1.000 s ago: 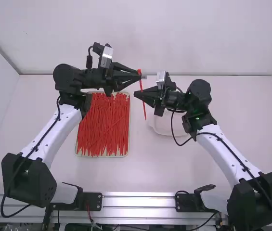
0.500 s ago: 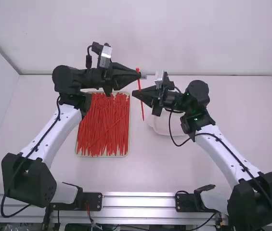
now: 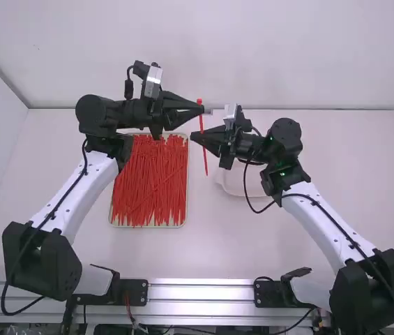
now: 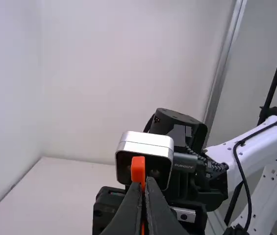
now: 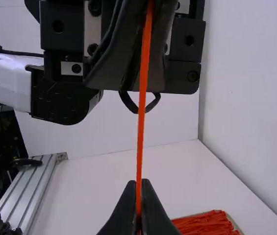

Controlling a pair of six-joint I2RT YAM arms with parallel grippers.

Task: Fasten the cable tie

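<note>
A single red cable tie (image 3: 203,136) hangs upright in the air between my two grippers, above the table's middle. My left gripper (image 3: 200,107) is shut on its head end (image 4: 138,169). A little lower, my right gripper (image 3: 197,137) is shut on the strap (image 5: 141,122). The strap's tail hangs down below the right gripper. In the right wrist view the strap runs straight up into the left gripper's fingers (image 5: 123,49). The left wrist view faces the right arm's camera block (image 4: 144,156) close behind the tie's head.
A tray (image 3: 116,222) heaped with dozens of red cable ties (image 3: 151,178) lies on the table under the left arm. A white bowl (image 3: 235,185) sits below the right arm's wrist. The table's right side and front are open.
Both grippers keep their hold on the tie. The right gripper has shifted a little to the left and the tie now stands more upright.
</note>
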